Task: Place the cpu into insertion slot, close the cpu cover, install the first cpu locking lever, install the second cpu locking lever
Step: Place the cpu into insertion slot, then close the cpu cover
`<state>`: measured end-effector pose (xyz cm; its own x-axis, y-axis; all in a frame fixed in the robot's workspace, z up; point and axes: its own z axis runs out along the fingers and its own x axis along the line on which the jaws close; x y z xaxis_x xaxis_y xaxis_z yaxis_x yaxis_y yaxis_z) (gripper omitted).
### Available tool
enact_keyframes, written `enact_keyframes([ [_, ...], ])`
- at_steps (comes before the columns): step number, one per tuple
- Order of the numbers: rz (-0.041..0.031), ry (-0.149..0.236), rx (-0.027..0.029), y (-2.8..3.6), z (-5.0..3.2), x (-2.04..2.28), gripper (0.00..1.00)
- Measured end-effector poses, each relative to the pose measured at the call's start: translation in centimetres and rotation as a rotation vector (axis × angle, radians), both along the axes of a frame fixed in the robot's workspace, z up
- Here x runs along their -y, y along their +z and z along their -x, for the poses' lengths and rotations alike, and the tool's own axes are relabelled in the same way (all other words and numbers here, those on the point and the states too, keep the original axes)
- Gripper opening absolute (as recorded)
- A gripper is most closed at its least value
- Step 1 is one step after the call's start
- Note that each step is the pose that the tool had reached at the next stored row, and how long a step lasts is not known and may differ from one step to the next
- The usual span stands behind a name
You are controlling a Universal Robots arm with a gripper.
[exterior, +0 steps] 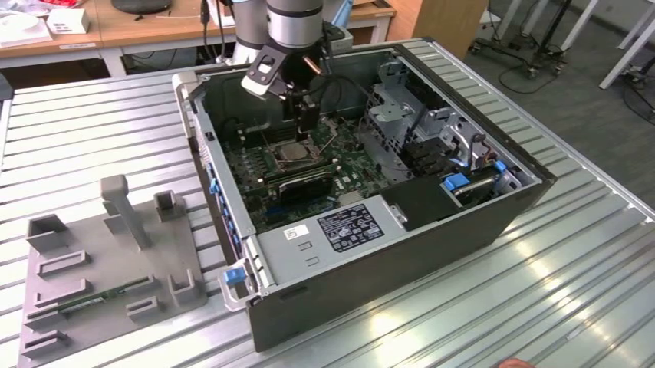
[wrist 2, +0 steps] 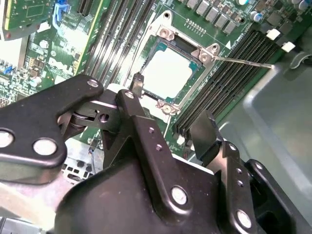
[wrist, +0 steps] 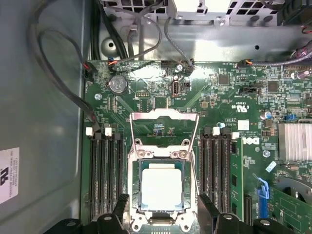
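Your arm reaches straight down into an open computer case [exterior: 409,230], which lies on its side on the slatted metal counter [exterior: 103,138]. That probably keeps the green motherboard [wrist: 219,92] facing up at the claw [exterior: 304,129].

The cpu [wrist: 162,187] sits flat in the insertion slot [wrist: 186,190], directly beneath the claw, with its silver top showing. The cpu cover [wrist: 163,116] is swung back on its hinge just beyond the slot, so the chip lies exposed and unclamped. In the second wrist view a thin locking lever [wrist 2: 243,62] stands free beside the slot.

In both wrist views your claw [wrist: 162,209] is part open. Its two black fingertips [wrist 2: 138,80] straddle the cpu, one on each side and above it. It pinches nothing, and I cannot tell whether either tip touches the slot's rim.
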<state>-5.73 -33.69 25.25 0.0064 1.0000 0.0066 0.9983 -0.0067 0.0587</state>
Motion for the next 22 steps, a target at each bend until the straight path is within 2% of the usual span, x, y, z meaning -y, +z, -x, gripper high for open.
enact_keyframes([
  [22,0.0003,0.000,-0.0001,0.32,0.00,0.00,0.66],
])
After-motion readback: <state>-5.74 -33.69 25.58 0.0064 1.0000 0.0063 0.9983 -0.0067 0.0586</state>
